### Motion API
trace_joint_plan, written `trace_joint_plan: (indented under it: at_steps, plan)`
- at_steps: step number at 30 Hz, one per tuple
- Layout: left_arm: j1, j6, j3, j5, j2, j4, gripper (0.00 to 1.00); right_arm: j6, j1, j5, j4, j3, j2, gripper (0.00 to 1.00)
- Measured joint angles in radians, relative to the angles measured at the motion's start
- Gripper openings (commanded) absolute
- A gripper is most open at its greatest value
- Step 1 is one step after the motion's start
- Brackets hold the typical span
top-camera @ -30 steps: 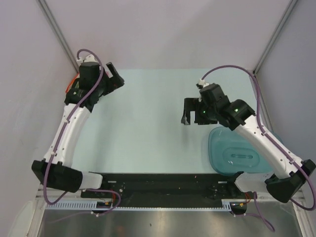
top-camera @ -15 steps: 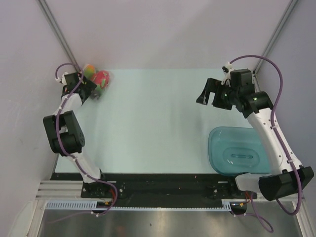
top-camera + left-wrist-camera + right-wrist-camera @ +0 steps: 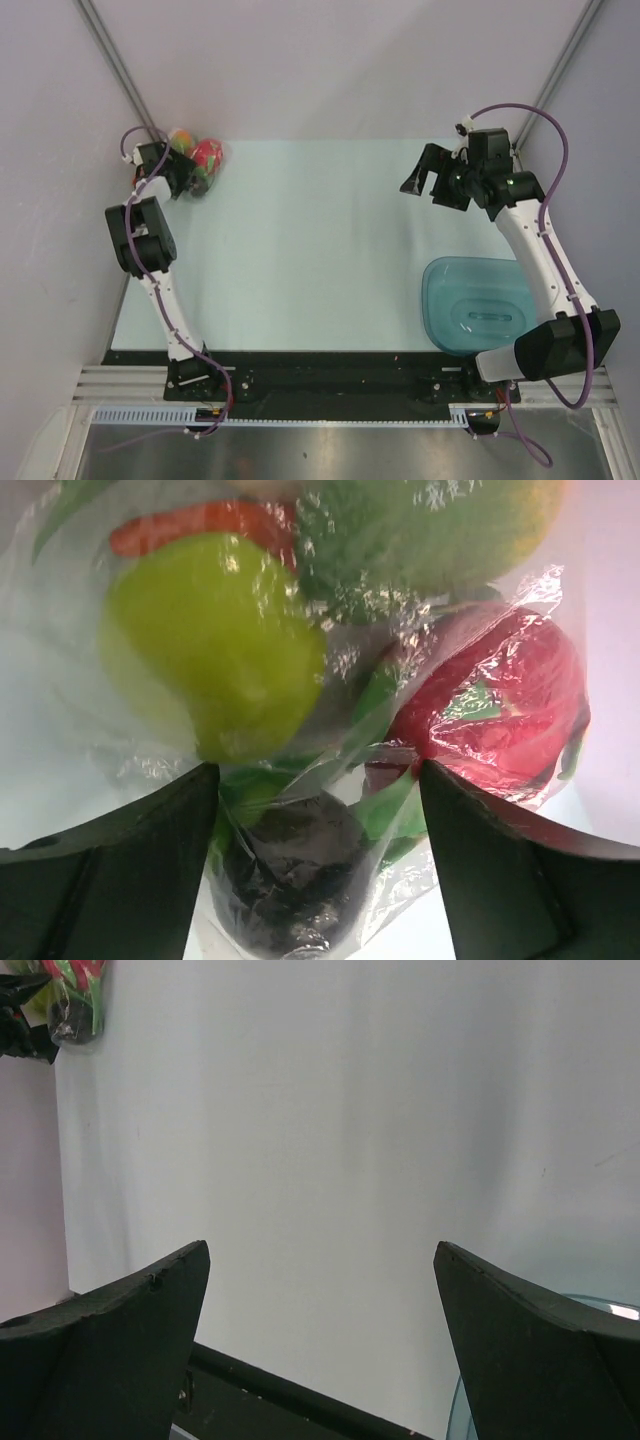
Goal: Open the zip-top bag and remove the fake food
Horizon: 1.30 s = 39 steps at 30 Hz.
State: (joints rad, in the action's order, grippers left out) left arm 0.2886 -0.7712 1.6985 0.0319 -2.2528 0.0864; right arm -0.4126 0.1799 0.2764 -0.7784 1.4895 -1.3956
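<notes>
The bag [image 3: 198,165], food [image 3: 215,650] inside, is seen in the far-left corner. The left gripper [image 3: 318,770] is spread wide against it, nothing clamped. The right gripper [image 3: 425,182] is held open and empty, far right. Reaching is judged in hand; next, a grip must be closed and the unseen zip found.

Pale table [image 3: 300,250] — zip-top bag [image 3: 201,166] far-left, teal tray [image 3: 447,292] near-right.

The clear, crinkled bag [image 3: 199,166] lies at far left, food [image 3: 300,680] inside: green fruit [image 3: 210,640], red dragon fruit [image 3: 495,715], carrot [image 3: 190,528], dark piece [image 3: 285,880].
</notes>
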Motion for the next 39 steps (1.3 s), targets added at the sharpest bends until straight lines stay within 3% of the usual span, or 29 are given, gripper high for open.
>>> trace_joint_plan:
  at_steps: [2, 3, 8, 12, 17, 19, 21, 22, 23, 25, 26, 27, 29, 32, 39]
  plan:
    - [0.004, -0.020, 0.077, 0.028, -0.055, 0.013, 0.69, -0.003, -0.002, 0.003, 0.000, 0.001, 0.000, 1.00]
    - [0.004, -0.032, 0.102, 0.038, -0.071, 0.020, 0.58, -0.004, -0.002, 0.003, 0.000, 0.003, 0.000, 1.00]
    - [0.003, -0.069, 0.114, 0.085, -0.079, 0.049, 0.30, -0.002, -0.003, 0.008, -0.003, 0.009, 0.000, 1.00]
    - [-0.009, -0.065, 0.064, 0.115, -0.057, 0.024, 0.27, 0.006, -0.003, 0.018, -0.021, 0.009, 0.009, 1.00]
    - [-0.080, -0.058, -0.145, 0.129, 0.064, -0.058, 0.26, 0.027, -0.003, 0.042, -0.045, -0.022, 0.069, 1.00]
    - [-0.141, -0.058, -0.229, 0.133, 0.117, -0.082, 0.28, 0.032, -0.003, 0.053, -0.058, -0.047, 0.106, 1.00]
    - [-0.219, -0.065, -0.311, 0.140, 0.165, -0.122, 0.39, 0.033, -0.003, 0.063, -0.065, -0.077, 0.144, 1.00]
    - [-0.262, -0.075, -0.358, 0.148, 0.189, -0.151, 0.48, 0.033, -0.003, 0.071, -0.071, -0.096, 0.165, 1.00]
    - [-0.309, -0.088, -0.398, 0.167, 0.212, -0.170, 0.63, 0.033, -0.003, 0.076, -0.074, -0.109, 0.180, 1.00]
    - [-0.394, -0.100, -0.454, 0.217, 0.241, -0.184, 0.77, 0.033, -0.003, 0.092, -0.082, -0.143, 0.212, 1.00]
    - [-0.433, -0.101, -0.472, 0.244, 0.250, -0.178, 0.89, 0.033, -0.003, 0.100, -0.084, -0.154, 0.221, 1.00]
    - [-0.468, -0.088, -0.481, 0.266, 0.257, -0.159, 0.93, 0.033, -0.003, 0.110, -0.083, -0.166, 0.229, 1.00]
    - [-0.520, -0.052, -0.494, 0.302, 0.280, -0.111, 0.99, 0.033, -0.003, 0.126, -0.084, -0.183, 0.233, 1.00]
    - [-0.536, 0.021, -0.515, 0.321, 0.359, -0.023, 0.99, 0.034, -0.003, 0.141, -0.085, -0.198, 0.232, 1.00]
    - [-0.414, 0.205, -0.419, 0.348, 0.516, 0.098, 0.95, 0.050, 0.008, 0.159, -0.085, -0.200, 0.229, 1.00]
